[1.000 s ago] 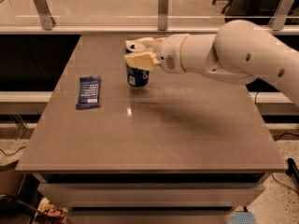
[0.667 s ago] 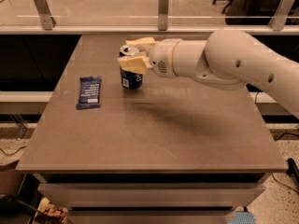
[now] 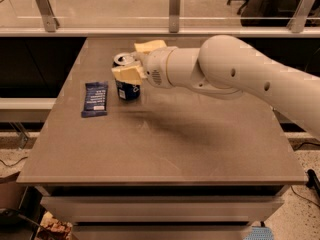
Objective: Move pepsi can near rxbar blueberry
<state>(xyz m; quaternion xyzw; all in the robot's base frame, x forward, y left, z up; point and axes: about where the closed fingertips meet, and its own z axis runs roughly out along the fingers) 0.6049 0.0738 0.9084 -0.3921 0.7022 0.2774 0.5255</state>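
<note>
Camera view shows the tool [image 3: 137, 61] clamped on the pepsi can [image 3: 128, 89], near the rxbar blueberry [image 3: 95, 98] on the surface [image 3: 175, 144]; the carrying step looks almost done, so releasing cleanly likely comes next.

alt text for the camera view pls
A white robot arm's gripper holds a blue pepsi can upright between its fingers, close beside a dark blue rxbar blueberry lying flat on a brown table.

One camera looks down from above the near edge of the table [image 3: 175, 149], facing across it to the glass rail [image 3: 100, 6] behind, close enough that the tabletop fills most of the view. The gripper [image 3: 131, 60], seemingly clamped on the can [image 3: 128, 90], sits upper left of centre.
</note>
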